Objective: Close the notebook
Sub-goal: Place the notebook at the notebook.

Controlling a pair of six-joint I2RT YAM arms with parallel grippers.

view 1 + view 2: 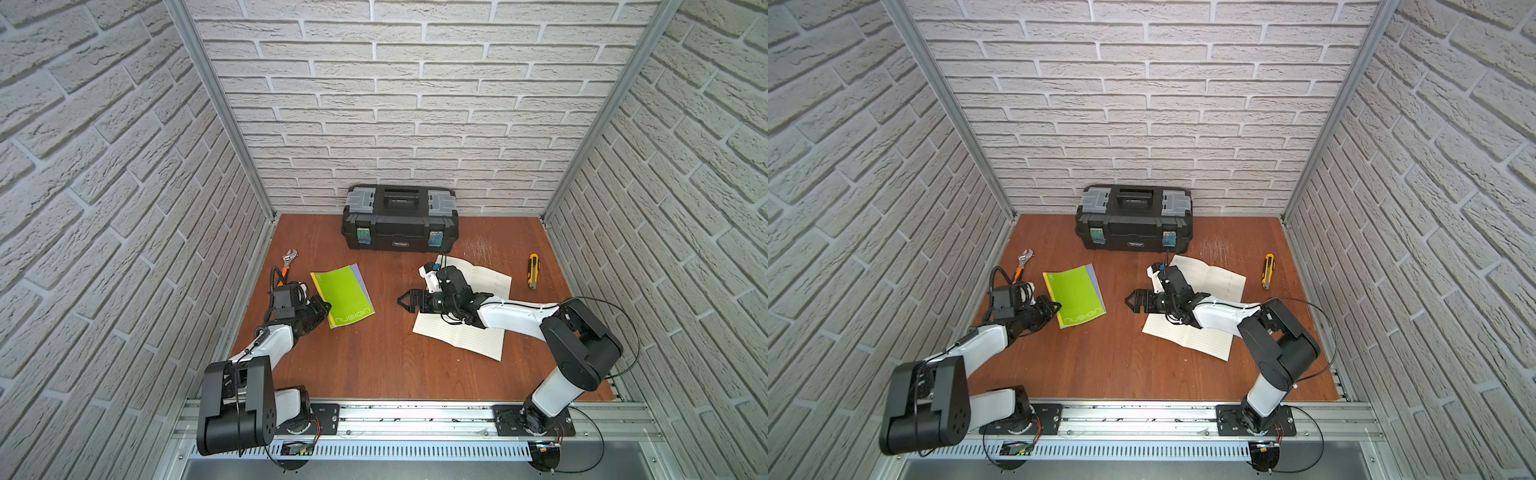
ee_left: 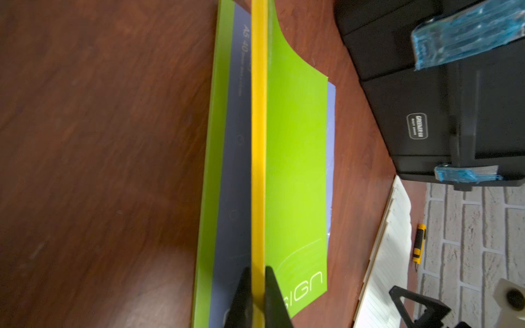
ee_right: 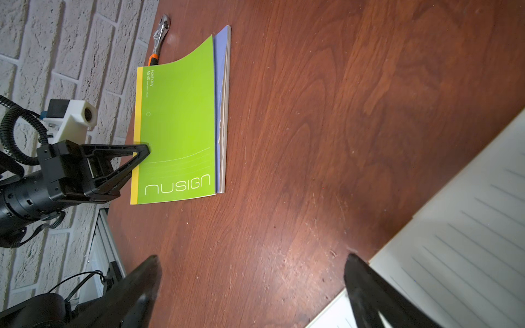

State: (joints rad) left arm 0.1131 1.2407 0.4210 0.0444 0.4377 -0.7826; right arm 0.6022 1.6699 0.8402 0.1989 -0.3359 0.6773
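- We see our left gripper (image 2: 258,274) pinched shut on the green notebook (image 1: 345,293), at its yellow edge.
- Our right gripper (image 3: 252,257) gapes empty, the open notebook (image 1: 486,282) just beside it.

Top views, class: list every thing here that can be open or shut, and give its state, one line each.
Lined notebook: open, pages up, partly under the right arm.
Green notebook: closed, one cover corner curling up.
Toolbox: lid shut.
Left hand: shut on the green notebook's yellow spine edge.
Right hand: open, empty.
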